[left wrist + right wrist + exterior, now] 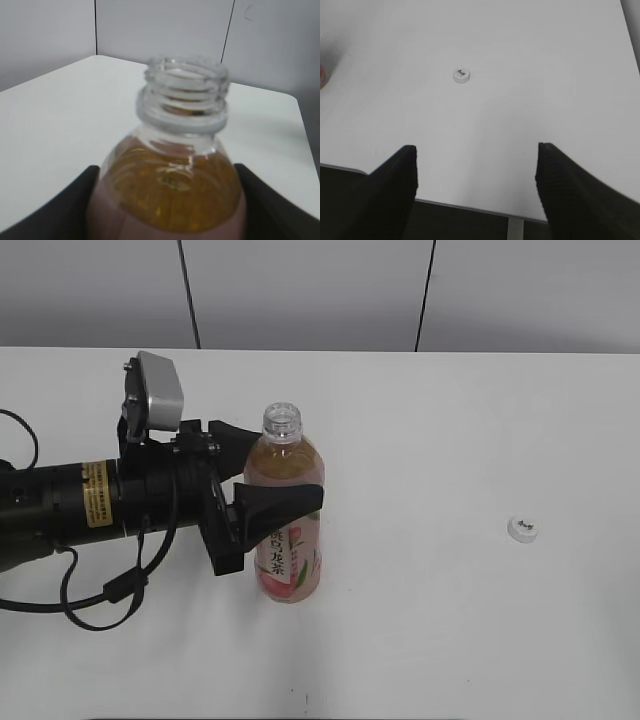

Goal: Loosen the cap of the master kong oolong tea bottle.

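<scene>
The master kong oolong tea bottle stands upright on the white table, its threaded neck open with no cap on it. My left gripper is shut on the bottle's body, one finger on each side; the left wrist view shows the bottle close up between the fingers. The cap lies on the table far to the right of the bottle, dark mark up; it also shows in the right wrist view. My right gripper is open and empty, held back over the table's near edge, out of the exterior view.
The white table bears only the bottle and the cap. Grey wall panels stand behind its far edge. A black cable loops under the left arm. The table's near edge shows below the right gripper.
</scene>
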{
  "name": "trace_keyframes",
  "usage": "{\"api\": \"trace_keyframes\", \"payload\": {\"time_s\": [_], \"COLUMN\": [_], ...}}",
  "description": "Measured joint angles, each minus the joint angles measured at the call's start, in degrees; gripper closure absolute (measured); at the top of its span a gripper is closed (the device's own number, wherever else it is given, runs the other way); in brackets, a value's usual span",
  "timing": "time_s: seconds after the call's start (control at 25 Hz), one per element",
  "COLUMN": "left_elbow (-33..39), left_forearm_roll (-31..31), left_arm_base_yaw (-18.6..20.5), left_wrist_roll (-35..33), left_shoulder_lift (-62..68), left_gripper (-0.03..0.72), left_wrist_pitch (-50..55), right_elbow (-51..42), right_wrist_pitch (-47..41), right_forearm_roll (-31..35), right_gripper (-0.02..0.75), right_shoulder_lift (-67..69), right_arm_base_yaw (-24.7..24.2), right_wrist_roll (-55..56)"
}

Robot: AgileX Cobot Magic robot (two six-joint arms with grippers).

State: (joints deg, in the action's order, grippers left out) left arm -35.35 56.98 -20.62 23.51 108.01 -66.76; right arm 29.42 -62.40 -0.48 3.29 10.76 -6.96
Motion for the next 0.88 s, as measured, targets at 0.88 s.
{"api": "trace_keyframes", "payload": {"time_s": [0.88], "left_elbow": [0.1], "left_forearm_roll": [-0.7], "left_arm_base_yaw": [0.0], "left_wrist_roll": [0.1], "left_shoulder_lift": [0.0], "left_gripper": [0.223], "left_wrist_pitch": [-0.3], "right_elbow": [0.0], "right_wrist_pitch": [-0.3], "right_forearm_roll": [-0.1], "right_gripper": [0.181], "right_shoulder_lift": [-2.3], "right_arm_base_yaw": [0.0], "right_wrist_roll": [0.4]}}
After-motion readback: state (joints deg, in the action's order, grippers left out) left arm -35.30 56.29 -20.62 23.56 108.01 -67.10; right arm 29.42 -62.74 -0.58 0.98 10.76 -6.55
